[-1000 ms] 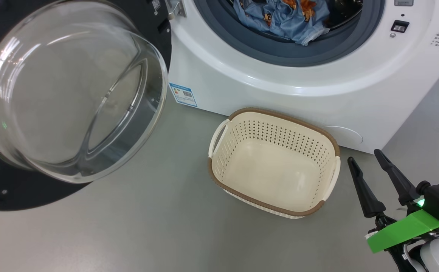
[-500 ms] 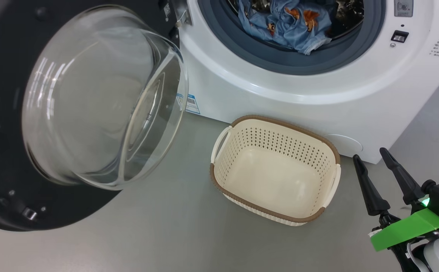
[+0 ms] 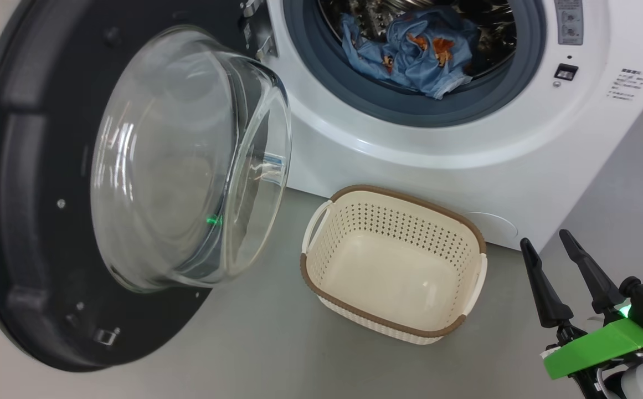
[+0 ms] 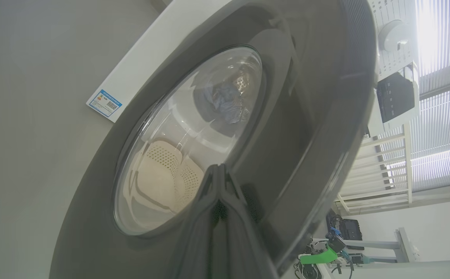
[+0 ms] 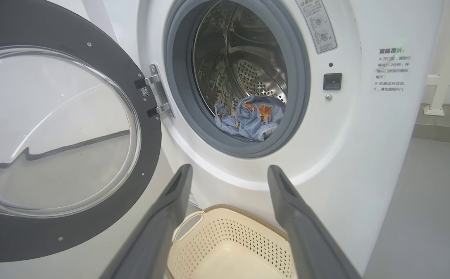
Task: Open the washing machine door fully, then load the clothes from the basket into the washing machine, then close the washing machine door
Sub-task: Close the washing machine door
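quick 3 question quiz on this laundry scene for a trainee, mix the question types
1. True or false: the clothes lie in the basket.
2. The right gripper is: A open, B shut on the basket, C shut on the clothes.
3. Fill in: the washing machine door stands ____.
Key: 1 false, the basket is empty and the clothes are in the washing machine; 2 A; 3 open.

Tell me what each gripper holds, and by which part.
Nothing is held. The right gripper is open and empty; the left gripper is shut with nothing between its fingers, its tip at the door's outer face.
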Controlling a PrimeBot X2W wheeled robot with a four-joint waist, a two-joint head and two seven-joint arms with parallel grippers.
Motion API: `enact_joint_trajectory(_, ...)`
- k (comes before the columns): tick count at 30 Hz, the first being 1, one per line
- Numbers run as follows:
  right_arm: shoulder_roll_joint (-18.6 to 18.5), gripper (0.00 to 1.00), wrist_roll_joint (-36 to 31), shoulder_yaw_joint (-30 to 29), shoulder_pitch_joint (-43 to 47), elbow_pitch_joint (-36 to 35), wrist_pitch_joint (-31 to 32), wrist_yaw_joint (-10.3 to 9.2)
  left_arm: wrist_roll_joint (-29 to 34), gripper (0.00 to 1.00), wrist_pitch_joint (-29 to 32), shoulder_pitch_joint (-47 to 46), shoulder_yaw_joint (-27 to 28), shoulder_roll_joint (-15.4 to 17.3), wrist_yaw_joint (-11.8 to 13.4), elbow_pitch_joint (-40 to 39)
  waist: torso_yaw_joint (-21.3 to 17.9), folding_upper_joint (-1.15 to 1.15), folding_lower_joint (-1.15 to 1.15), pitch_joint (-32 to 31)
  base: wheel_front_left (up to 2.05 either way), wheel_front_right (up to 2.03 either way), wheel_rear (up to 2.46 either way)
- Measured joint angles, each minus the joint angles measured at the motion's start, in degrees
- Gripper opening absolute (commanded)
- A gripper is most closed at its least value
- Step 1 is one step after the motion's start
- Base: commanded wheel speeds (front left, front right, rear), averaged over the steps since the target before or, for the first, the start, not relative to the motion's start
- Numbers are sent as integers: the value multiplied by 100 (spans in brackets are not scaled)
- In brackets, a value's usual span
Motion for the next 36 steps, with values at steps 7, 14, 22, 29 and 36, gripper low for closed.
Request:
enact_joint_trajectory(7,40,100,-2,-126,122,-4,0,0,-32,0,193,47,-186,-210,0,-497,-182,0,0,-82,0,0,0)
enact_joint_trajectory(14,134,100,-7,-201,263,-11,0,0,-31,0,269,158,-330,-357,0,-835,-435,0,0,-165,0,0,0)
enact_joint_trajectory(22,254,100,-9,-293,309,-62,0,0,67,0,226,294,-405,-546,0,-1212,-845,0,0,-246,0,0,0)
enact_joint_trajectory(29,358,100,-9,-398,430,-91,0,0,237,0,108,293,-547,-751,0,-1318,-1341,0,0,-303,0,0,0)
enact_joint_trajectory(36,393,100,-20,-449,499,-137,0,0,503,0,-145,291,-557,-835,0,-1317,-1827,0,0,-319,0,0,0)
